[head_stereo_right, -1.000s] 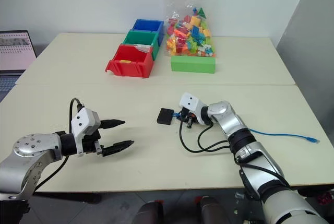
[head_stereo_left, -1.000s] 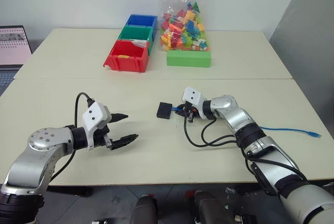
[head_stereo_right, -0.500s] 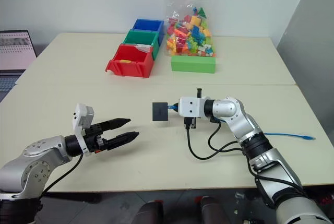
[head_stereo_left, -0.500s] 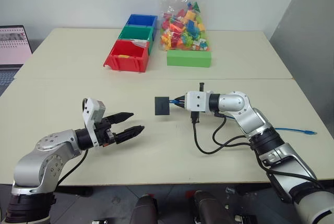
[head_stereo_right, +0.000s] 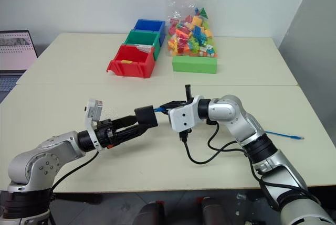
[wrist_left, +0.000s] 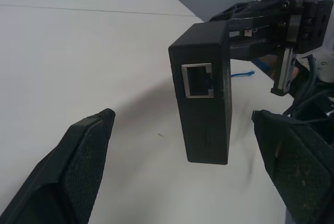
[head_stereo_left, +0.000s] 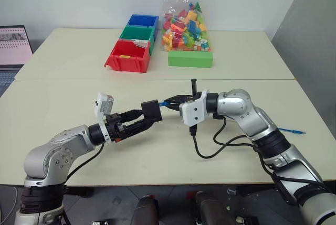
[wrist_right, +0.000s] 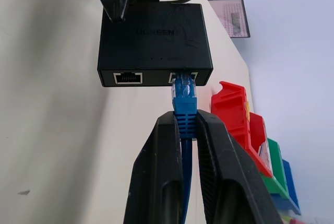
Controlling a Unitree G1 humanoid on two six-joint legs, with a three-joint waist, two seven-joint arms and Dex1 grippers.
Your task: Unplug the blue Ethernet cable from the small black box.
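a second ago the small black box lay on the table with my right gripper low beside it; now i have lifted it clear of the table by the blue ethernet cable, whose plug is still seated in the box's port. my right fingers are clamped on the boot of that plug, just behind the box. my left gripper has swung in from the near side and now sits at the box, its fingers spread wide, one on each side of the box and not yet touching it. so the unplugging is set up, not done: i judge the left must close on the box before i pull. both forearms reach toward the box from opposite sides, roughly level, right wrist rolled over.
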